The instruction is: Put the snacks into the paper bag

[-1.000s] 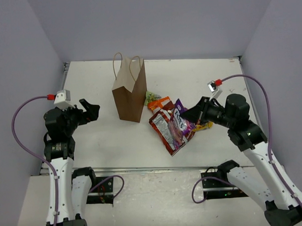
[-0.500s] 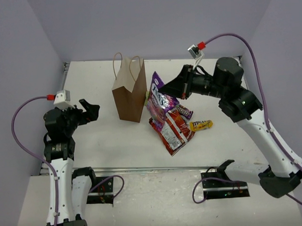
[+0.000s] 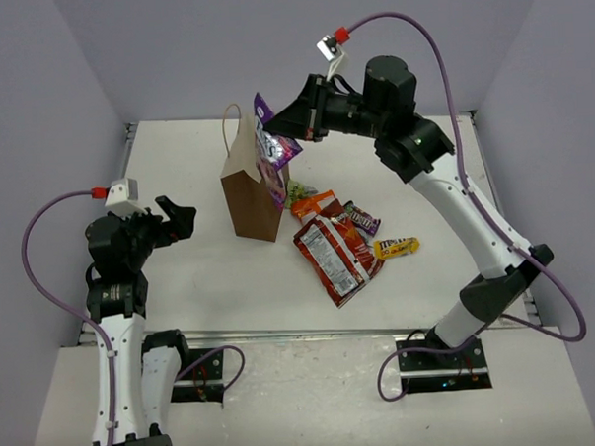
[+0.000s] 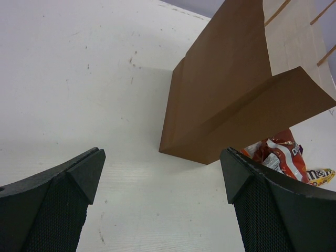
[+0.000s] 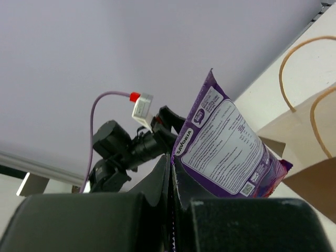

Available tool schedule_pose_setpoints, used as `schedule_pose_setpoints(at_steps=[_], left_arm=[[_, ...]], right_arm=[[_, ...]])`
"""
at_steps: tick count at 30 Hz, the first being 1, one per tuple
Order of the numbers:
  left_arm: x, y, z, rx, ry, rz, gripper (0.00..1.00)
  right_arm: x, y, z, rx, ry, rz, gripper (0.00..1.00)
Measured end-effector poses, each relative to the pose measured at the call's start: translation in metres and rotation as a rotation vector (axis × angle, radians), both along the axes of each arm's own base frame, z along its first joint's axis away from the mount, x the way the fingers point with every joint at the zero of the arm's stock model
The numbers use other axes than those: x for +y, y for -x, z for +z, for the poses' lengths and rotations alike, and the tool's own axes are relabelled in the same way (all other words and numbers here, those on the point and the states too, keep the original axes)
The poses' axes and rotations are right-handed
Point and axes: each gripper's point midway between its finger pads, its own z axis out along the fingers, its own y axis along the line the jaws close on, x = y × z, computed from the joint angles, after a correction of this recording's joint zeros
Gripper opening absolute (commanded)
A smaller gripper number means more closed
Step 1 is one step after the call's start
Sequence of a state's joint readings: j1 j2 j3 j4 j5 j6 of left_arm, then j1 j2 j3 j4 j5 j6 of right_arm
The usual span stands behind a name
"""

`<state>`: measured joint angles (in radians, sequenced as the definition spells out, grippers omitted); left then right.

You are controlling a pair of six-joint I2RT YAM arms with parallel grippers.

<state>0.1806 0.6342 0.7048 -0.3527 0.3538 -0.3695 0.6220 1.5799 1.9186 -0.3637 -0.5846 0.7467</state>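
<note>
A: What has the right gripper [image 3: 276, 126] got?
B: It is clamped on the purple packet [image 3: 268, 150], which hangs nearly upright, lengthwise, over the paper bag [image 3: 252, 200] mouth.
A: And the left gripper [image 3: 184, 216]?
B: Its jaws are wide apart, holding nothing.

Top external: fixed, high behind arm bases, looks down over whole table [image 3: 202, 286].
Left wrist: low, near table, faces paper bag [image 4: 226, 100] side-on, close.
Right wrist: raised near bag top, looks across at left arm [image 5: 126, 147]; purple snack packet [image 5: 226, 149] fills near field.
Bag in all three views; red chip bag [image 4: 278, 155] in top and left wrist.
</note>
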Motion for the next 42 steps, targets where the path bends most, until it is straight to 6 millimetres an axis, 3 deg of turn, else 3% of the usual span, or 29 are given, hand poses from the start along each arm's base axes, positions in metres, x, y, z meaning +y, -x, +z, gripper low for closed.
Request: schedule_pose_setpoints(at_steps=[8, 14, 24, 27, 31, 38, 42], left_arm=[[0.000, 0.001, 0.002, -0.007, -0.002, 0.003, 1.00], [0.002, 0.001, 0.002, -0.008, -0.004, 0.010, 1.00], [0.003, 0.001, 0.003, -0.011, -0.007, 0.017, 1.00], [0.003, 0.001, 0.002, -0.011, -0.007, 0.017, 1.00], [0.003, 0.001, 0.002, -0.011, -0.008, 0.017, 1.00], [0.003, 0.001, 0.002, -0.013, -0.020, 0.014, 1.00], [0.003, 0.001, 0.002, -0.014, -0.021, 0.014, 1.00]], right_arm=[[0.029, -0.042, 0.018, 0.003, -0.066, -0.026, 0.00], [0.036, -0.064, 0.024, -0.003, -0.095, -0.085, 0.00], [0.047, -0.113, 0.010, -0.036, -0.133, -0.229, 0.00], [0.053, -0.126, -0.001, -0.027, -0.127, -0.249, 0.00], [0.056, -0.137, -0.014, -0.010, -0.113, -0.276, 0.00], [0.055, -0.142, -0.011, -0.028, -0.130, -0.298, 0.00], [0.056, -0.145, -0.019, -0.023, -0.122, -0.305, 0.00]])
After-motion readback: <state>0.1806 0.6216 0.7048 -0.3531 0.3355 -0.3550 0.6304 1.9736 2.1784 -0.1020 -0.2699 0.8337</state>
